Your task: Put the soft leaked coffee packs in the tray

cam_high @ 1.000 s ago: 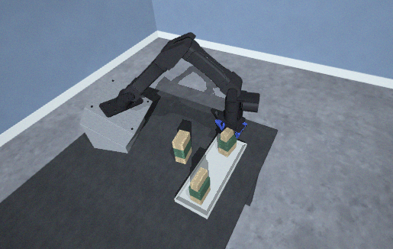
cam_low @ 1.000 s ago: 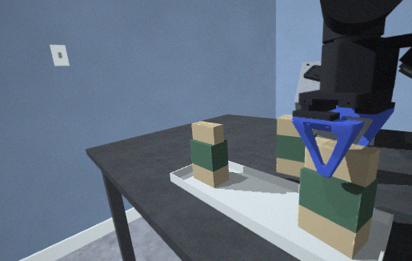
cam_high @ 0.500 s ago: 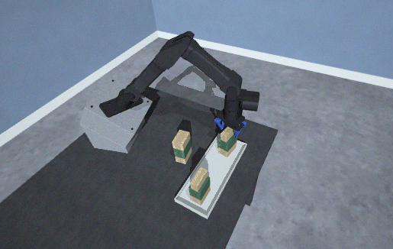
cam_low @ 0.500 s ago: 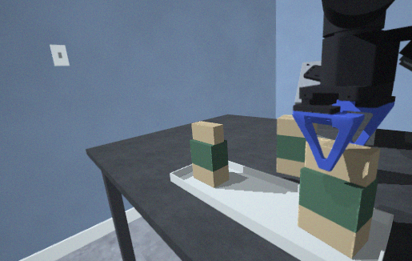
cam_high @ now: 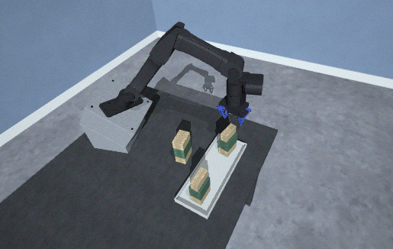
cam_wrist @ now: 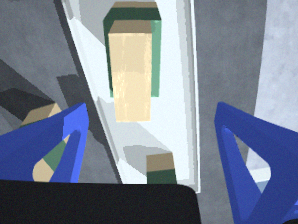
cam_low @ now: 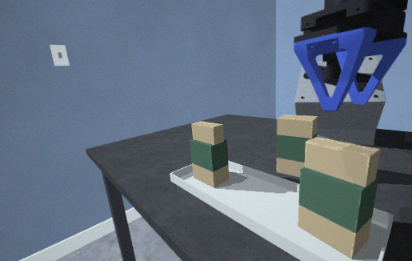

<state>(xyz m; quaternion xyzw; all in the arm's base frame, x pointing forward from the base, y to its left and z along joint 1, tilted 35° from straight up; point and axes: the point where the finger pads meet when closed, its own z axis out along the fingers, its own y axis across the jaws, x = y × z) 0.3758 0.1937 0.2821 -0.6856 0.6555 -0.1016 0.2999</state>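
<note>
Nearby, third pack (cam_high: 182, 147) (outside tray (cam_high: 236, 156))

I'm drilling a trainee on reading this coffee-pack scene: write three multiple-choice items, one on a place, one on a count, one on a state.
1. Where does the tan, green-banded coffee pack outside the tray stand?
A. on the dark table top
B. on the grey pedestal
C. on the floor

2. How many packs stand in the shallow white rectangular tray?
A. none
B. two
C. three

3. How is the blue-fingered hand?
A. shut on a pack
B. open, holding nothing
C. out of view

Answers:
1 A, the outside pack stands on the table beside the tray.
2 B, one pack near each end.
3 B, the hand hangs spread above the packs.
</note>
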